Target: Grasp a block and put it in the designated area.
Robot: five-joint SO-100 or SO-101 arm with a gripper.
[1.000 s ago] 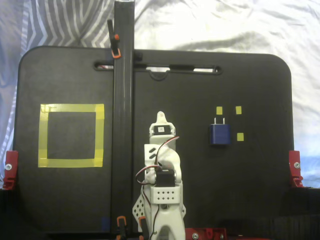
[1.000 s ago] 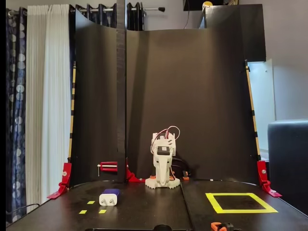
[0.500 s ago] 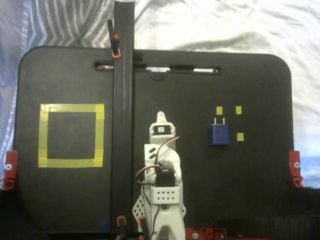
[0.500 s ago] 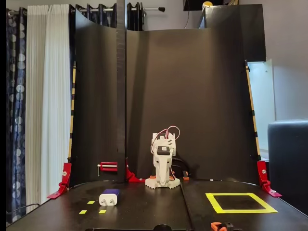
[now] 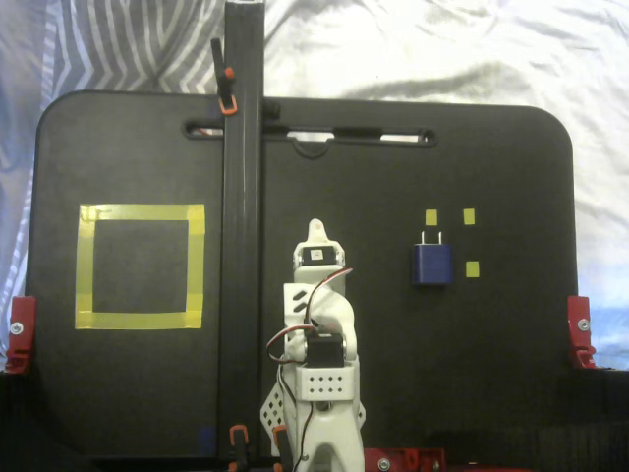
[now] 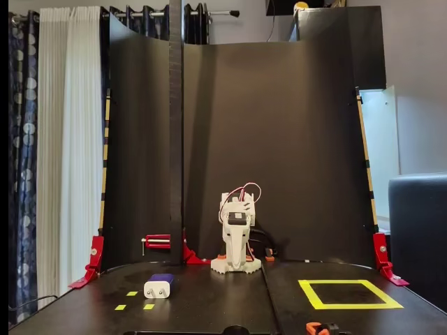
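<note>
Nothing has moved since a second ago, so from above I see my folded arm's gripper (image 5: 314, 234), jaw state unclear, well apart from the block (image 5: 431, 264) among yellow markers, while the front view shows the block (image 6: 158, 287) and designated area (image 6: 349, 294) across open board.

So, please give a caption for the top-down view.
Folded arm at rest; block lies right, taped square left.
</note>
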